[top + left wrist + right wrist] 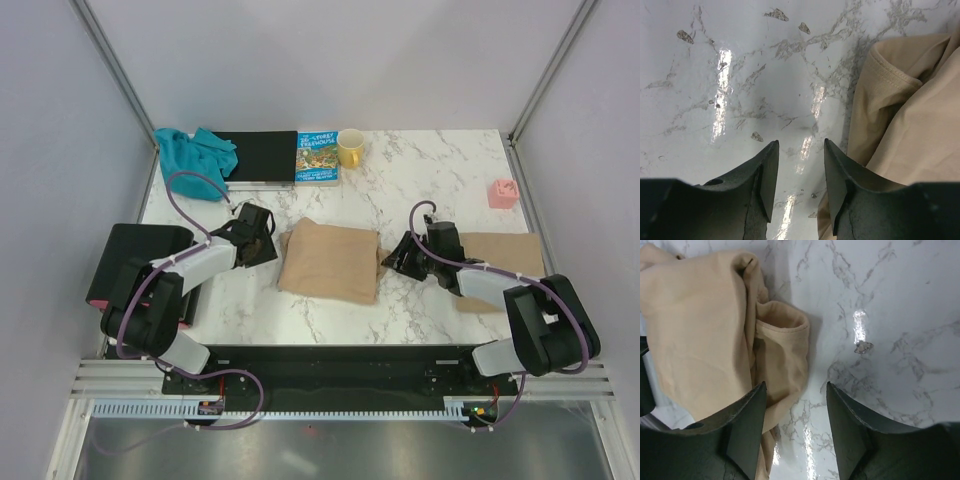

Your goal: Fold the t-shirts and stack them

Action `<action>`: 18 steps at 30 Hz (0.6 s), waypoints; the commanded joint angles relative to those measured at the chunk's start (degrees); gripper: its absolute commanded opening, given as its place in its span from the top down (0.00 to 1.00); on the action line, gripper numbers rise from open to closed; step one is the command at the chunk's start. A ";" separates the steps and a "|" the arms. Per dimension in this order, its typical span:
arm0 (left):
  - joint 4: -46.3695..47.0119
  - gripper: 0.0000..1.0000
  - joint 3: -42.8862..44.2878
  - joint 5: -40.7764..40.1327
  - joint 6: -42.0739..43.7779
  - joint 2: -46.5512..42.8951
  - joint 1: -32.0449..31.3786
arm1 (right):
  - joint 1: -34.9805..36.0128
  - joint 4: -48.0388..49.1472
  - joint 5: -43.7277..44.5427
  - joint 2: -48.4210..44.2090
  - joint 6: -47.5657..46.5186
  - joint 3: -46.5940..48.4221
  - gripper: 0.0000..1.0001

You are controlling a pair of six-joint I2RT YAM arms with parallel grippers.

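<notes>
At the far left corner of the desk (pixel 430 185) we see the teal garment (pixel 195 152) lying bunched. Our left gripper (pixel 800 146) stands open over bare marble, holding nothing, just left of the folded tan t-shirt (pixel 330 260) at mid-desk. Just right of that shirt, our right gripper (pixel 796 389) is likewise open and empty, beside a sleeve hem. A second tan t-shirt (pixel 515 255) lies flat, partly under the right arm (pixel 490 285).

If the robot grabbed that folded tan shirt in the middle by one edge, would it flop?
Probably flop: the folded tan t-shirt already sags into soft rumpled layers. It would likely unfold, and may slide easily on the glossy marble tabletop.
</notes>
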 commanded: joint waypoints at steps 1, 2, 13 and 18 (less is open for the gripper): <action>2.67 0.51 -0.31 0.59 1.82 -1.66 0.40 | -0.89 10.24 -8.24 3.99 2.02 -2.43 0.40; 2.67 0.51 -0.31 0.50 1.82 -1.48 0.48 | -0.98 11.20 -9.63 4.69 2.11 -2.52 0.39; 2.05 0.52 0.39 0.32 1.99 -0.78 0.57 | -1.94 19.66 -15.81 7.17 4.49 -6.47 0.39; 1.79 0.53 0.74 0.41 2.17 0.18 0.57 | -2.38 15.08 -12.55 1.72 1.94 -7.96 0.39</action>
